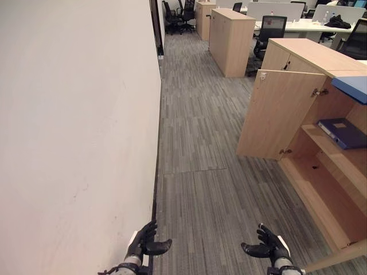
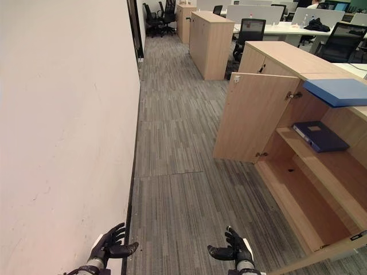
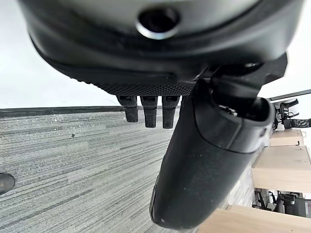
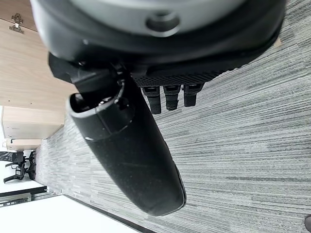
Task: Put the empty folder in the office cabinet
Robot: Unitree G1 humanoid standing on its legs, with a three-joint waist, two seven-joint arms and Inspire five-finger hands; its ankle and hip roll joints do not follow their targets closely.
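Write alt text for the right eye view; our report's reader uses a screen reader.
An open wooden cabinet stands on the right with a dark blue folder lying on its shelf. Both robot hands, left hand and right hand, hang open and empty above grey carpet.

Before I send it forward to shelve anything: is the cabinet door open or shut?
Open. The cabinet door is swung out over the carpet, showing the shelf with a dark blue folder lying flat on it.
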